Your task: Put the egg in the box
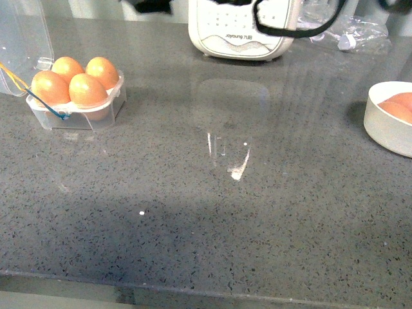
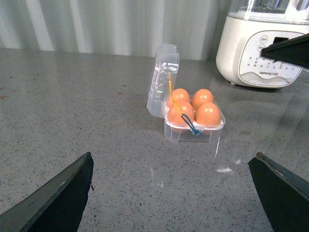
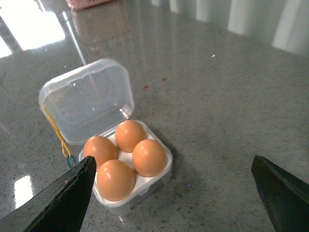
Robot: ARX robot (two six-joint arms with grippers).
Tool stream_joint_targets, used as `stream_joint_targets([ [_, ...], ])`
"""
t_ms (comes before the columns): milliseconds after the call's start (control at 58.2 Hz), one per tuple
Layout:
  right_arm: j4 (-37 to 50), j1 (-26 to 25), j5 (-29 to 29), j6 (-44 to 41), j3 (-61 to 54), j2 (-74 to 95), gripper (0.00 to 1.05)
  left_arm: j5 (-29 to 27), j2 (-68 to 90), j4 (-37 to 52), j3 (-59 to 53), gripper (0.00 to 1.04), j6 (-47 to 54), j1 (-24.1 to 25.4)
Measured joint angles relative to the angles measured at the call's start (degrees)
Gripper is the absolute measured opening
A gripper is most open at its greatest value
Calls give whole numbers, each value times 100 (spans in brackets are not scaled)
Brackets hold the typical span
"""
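The grey countertop (image 1: 193,244) is seen nearest, bare and glossy with reflections. In the left wrist view the left gripper (image 2: 174,166) is shown released, its two dark fingers (image 2: 63,193) set wide apart above the stone. The right gripper (image 3: 174,169) is likewise shown released, its fingers (image 3: 63,198) spread far apart. Further back, on the left side of the counter, the box (image 1: 84,120) is found with its clear lid (image 1: 22,38) swung up and open. All four cups are filled by brown eggs (image 1: 87,90) (which of them is the task's egg cannot be told). A yellow and blue band (image 1: 14,78) is draped across lid and box. At the right edge a white bowl (image 1: 386,129) is set, holding more brown eggs (image 1: 399,106). Farthest back a white appliance (image 1: 238,35) and a clear plastic bag are seen.
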Motion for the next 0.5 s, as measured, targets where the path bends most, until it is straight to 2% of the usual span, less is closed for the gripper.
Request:
stream_joint_targets([
  [206, 673, -658, 505, 546, -1410, -1226, 97, 0, 0, 0, 0, 98, 0, -2],
  [361, 1008, -1180, 1021, 538, -2771, -2358, 97, 0, 0, 0, 0, 98, 0, -2],
  [498, 970, -1899, 1567, 260, -3910, -3593, 97, 0, 0, 0, 0, 98, 0, 0],
])
